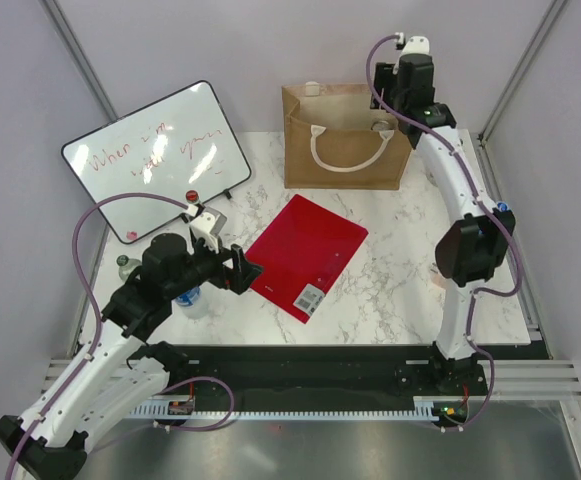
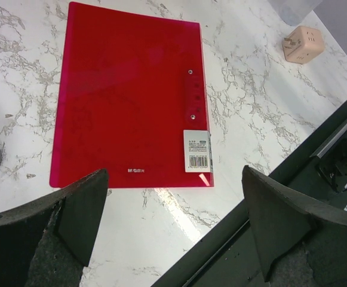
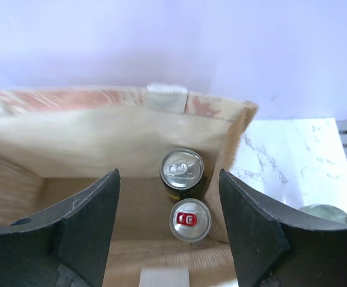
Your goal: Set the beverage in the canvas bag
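Two cans [image 3: 182, 168] stand upright inside the canvas bag [image 1: 345, 150] at the desk's far edge — rigid, slick, best gripped round the sides. Right jaws apart and empty above them, left jaws apart too.

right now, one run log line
right jaws: open above canvas bag | two cans upright inside | left jaws: open near red folder

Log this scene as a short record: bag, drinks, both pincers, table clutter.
canvas bag: upright, far side of the table
contents: silver-tab can and red-tab can, standing together by one end wall
right pincer: open, empty, above the bag's mouth
left pincer: open, empty, over the red folder
red folder: flat, mid-table
whiteboard: far left
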`<action>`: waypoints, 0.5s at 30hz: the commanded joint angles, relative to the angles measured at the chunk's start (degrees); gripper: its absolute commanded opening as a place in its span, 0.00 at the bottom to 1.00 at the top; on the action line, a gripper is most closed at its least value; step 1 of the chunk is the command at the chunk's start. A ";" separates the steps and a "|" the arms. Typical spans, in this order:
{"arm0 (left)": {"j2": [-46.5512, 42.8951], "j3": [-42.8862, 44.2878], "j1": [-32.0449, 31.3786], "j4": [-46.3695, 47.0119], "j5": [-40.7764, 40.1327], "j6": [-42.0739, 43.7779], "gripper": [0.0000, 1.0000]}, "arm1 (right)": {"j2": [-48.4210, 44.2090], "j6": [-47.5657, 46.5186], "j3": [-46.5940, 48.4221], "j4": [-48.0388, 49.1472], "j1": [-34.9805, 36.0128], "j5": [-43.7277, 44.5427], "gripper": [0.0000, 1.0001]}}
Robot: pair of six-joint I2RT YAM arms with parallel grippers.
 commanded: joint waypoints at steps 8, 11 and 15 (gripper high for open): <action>-2.07 0.63 -0.11 0.91 -0.63 0.71 1.00 | -26.18 16.97 -18.29 -11.37 -0.32 6.71 0.79; -2.86 0.63 -0.11 1.00 -0.37 0.53 1.00 | -32.51 19.70 -24.45 -17.70 -0.32 15.48 0.81; -3.48 0.63 -0.11 1.09 0.51 0.35 1.00 | -41.55 21.02 -33.66 -22.81 -0.93 23.17 0.89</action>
